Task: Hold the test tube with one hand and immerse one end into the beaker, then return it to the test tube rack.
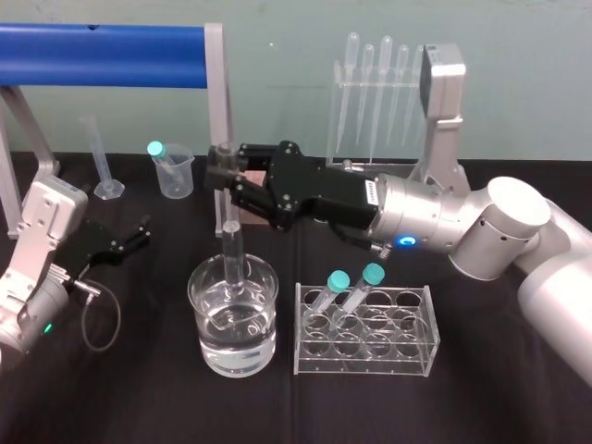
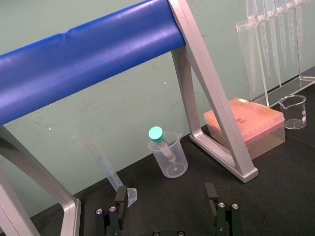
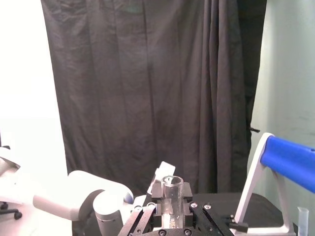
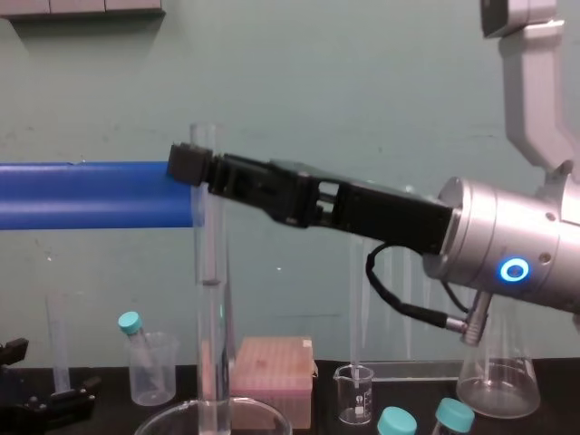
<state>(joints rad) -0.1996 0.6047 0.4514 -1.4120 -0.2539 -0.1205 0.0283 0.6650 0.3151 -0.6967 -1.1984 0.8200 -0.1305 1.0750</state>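
A lab: a black-covered table point(image 1: 481, 398) carries a water-filled beaker point(image 1: 205, 319), a test tube point(image 1: 231, 245), a clear rack point(image 1: 416, 301) with 2 teal-capped tubes point(image 1: 340, 280), a stand of pipettes point(image 1: 375, 92), a measuring cylinder point(image 1: 100, 157), a flask point(image 4: 497, 385) and a pink box point(image 2: 251, 123).

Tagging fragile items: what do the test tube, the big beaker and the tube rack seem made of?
The test tube, held in the right claw: seemingly clear glass, glossy, thin-walled. The beaker: likely glass too, with sharp highlights and liquid visible through it. The test tube rack: probably clear acrylic, flat sheets with bright edges. The left claw sits open, far left.
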